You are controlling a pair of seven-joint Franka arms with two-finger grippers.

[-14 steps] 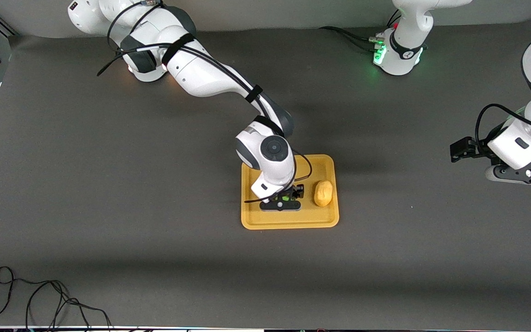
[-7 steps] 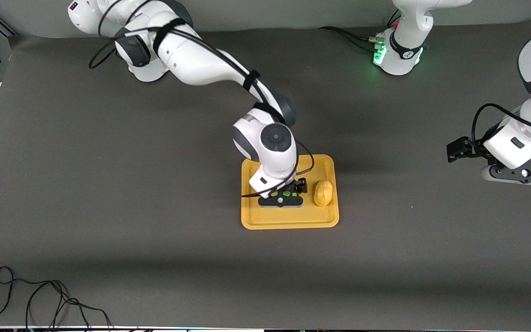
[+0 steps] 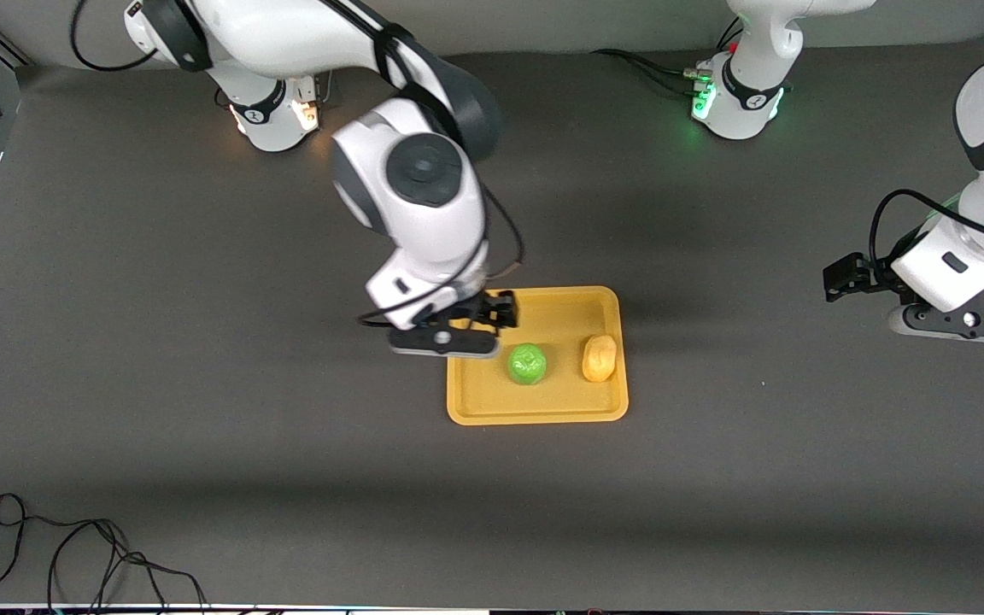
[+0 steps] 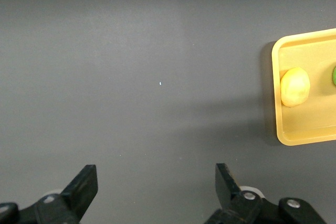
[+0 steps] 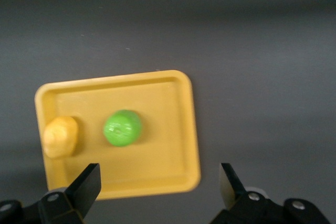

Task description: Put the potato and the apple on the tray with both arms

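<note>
Front view. Tray (image 3: 537, 401), centre of frame, on the dark surface (image 3: 202, 384). Apple (image 3: 527, 364) sits in the tray's middle; potato (image 3: 600, 358) lies in the tray just beside it, toward the left arm's end, the two apart. Right gripper (image 3: 445, 342) hangs over the tray's rim at the right arm's end; its fingers are visible, spread open, and the wrist covers the tray corner there. Left gripper (image 3: 962, 323), right edge of frame, waits well apart from the tray, partly cut off. Cable (image 3: 73, 555) loops at lower left, cut by the frame edge.

Left wrist view. Left gripper (image 4: 157, 190) spread wide, holding nothing; fingers (image 4: 84, 184) cut off at the bottom edge. Tray (image 4: 283, 129) at right edge, half out of frame; potato (image 4: 295, 86) whole, apple (image 4: 334, 75) a mere green sliver.

Right wrist view. Right gripper (image 5: 160, 184) spread, empty, fingers (image 5: 88, 182) cut off at the bottom edge. Tray (image 5: 173, 129) whole but blurred; apple (image 5: 122, 128) central, potato (image 5: 60, 136) beside it.
</note>
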